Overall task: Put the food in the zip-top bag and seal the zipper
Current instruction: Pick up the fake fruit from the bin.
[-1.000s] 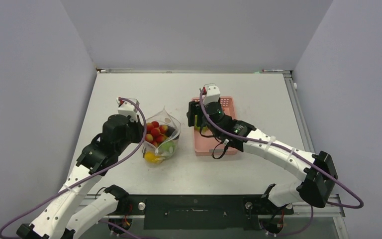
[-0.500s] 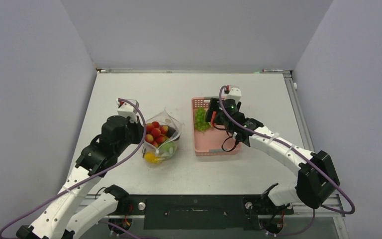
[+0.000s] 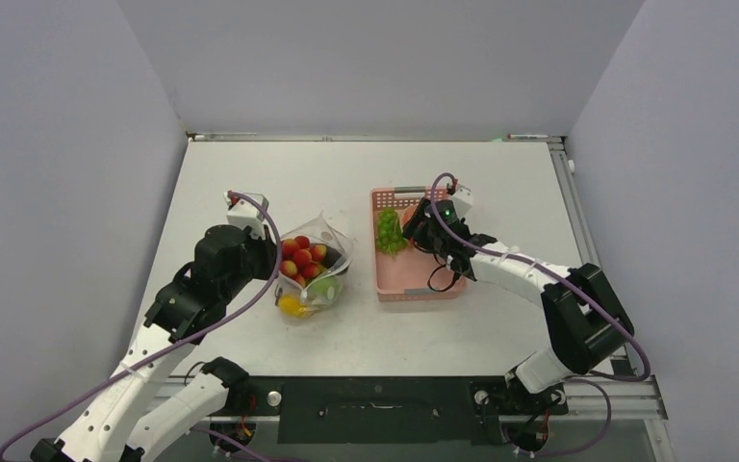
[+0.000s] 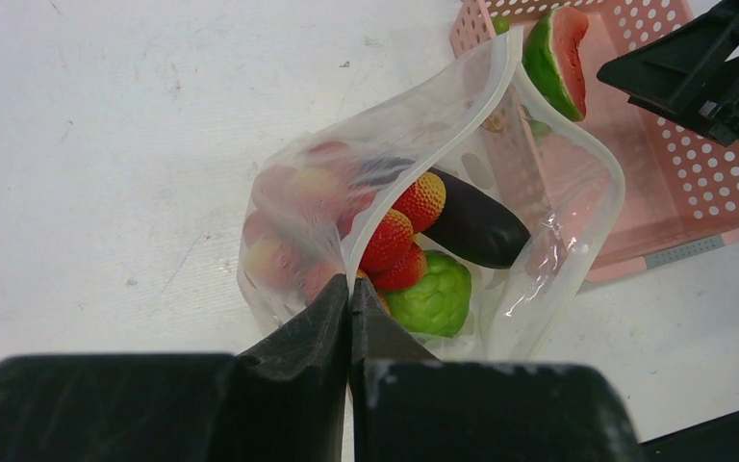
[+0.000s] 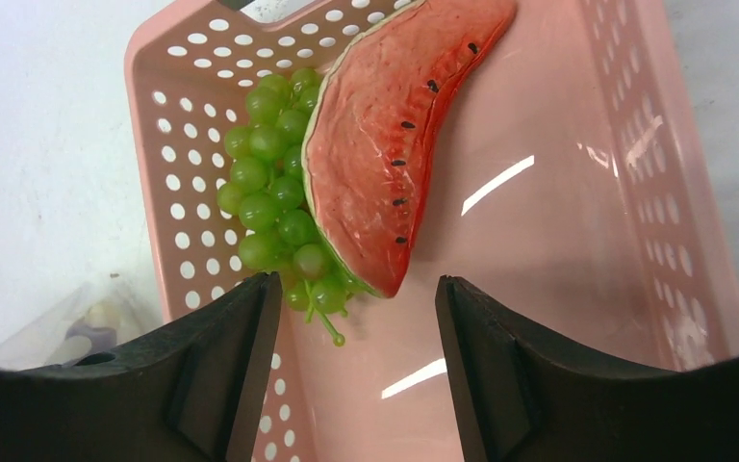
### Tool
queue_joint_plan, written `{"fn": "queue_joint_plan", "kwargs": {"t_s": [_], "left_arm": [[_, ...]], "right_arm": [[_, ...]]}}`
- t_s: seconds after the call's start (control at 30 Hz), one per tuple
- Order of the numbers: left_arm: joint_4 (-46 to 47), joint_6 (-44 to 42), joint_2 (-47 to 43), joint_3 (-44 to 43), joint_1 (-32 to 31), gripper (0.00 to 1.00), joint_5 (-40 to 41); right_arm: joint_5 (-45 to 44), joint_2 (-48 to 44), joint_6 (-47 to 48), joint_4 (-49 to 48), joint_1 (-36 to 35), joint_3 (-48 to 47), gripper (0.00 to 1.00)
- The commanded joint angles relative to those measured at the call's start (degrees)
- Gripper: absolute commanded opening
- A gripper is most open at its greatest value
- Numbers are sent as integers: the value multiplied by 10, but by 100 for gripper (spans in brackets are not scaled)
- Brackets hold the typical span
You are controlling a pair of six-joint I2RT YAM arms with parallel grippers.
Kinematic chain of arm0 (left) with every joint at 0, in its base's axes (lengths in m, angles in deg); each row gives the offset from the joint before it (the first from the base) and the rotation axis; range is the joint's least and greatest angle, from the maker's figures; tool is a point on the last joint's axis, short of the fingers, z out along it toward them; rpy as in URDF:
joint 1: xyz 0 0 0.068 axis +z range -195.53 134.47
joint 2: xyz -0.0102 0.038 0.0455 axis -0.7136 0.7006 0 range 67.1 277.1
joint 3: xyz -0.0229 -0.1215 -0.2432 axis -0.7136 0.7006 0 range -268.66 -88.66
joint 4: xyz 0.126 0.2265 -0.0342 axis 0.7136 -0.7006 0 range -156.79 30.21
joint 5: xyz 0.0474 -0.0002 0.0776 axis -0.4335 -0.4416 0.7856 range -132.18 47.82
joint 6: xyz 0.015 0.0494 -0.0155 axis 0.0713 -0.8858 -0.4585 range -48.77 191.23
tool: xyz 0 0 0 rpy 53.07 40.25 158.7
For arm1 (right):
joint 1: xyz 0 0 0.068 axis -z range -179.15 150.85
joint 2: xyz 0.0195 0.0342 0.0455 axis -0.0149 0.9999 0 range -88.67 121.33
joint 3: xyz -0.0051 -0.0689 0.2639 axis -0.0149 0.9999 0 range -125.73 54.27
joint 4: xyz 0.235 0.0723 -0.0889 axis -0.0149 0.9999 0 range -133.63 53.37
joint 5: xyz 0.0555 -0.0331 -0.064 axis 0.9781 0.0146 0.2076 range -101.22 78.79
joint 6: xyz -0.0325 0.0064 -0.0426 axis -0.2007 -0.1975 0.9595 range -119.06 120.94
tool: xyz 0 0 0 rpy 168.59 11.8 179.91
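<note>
Left wrist view has our left pincer (image 4: 349,298) pressed together on the rim of the bag (image 4: 577,207), pinching the film right at the zipper (image 4: 486,101) so that the mouth gapes upward. The bag stands on the tabletop (image 3: 500,173) just beside the basket (image 5: 558,318). Inside it we see strawberries (image 4: 399,241), an eggplant (image 4: 471,226) and a knobbly green fruit (image 4: 433,294). Our right pincer (image 5: 354,284) is spread and empty, hanging over the basket, where a watermelon slice (image 5: 385,144) lies against and partly over a bunch of grapes (image 5: 265,202).

Both pieces look to us like light moulded plastic. We expect the slice to be stiff and glossy, so probably slippery. We would close across its flat faces near the middle, not along the curved rind. The grapes look bumpy, so a hold across the thick of the bunch should serve better than the thin stalk. The bag is thin and floppy, and only our pinch holds it open, so food should go in gently from above.
</note>
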Motion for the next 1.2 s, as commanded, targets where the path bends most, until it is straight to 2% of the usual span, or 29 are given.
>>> {"fn": "queue_joint_plan", "kwargs": {"t_s": [0.0,0.37,0.97,1.07,1.17], "left_arm": [[36,-8,-9,-2,3,0,-9],[37,-8,-7,-2,3,0,-15],[38,-8,1,-2,4,0,-18],[38,-8,2,-2,4,0,-19],[37,-8,3,-2,4,0,-19]], "right_arm": [[21,27,-63,-84,16,14,60],[25,64,-134,-151,33,44,54],[64,124,-210,-266,47,77,52],[66,129,-222,-292,48,90,49],[67,129,-226,-311,51,98,40]]}}
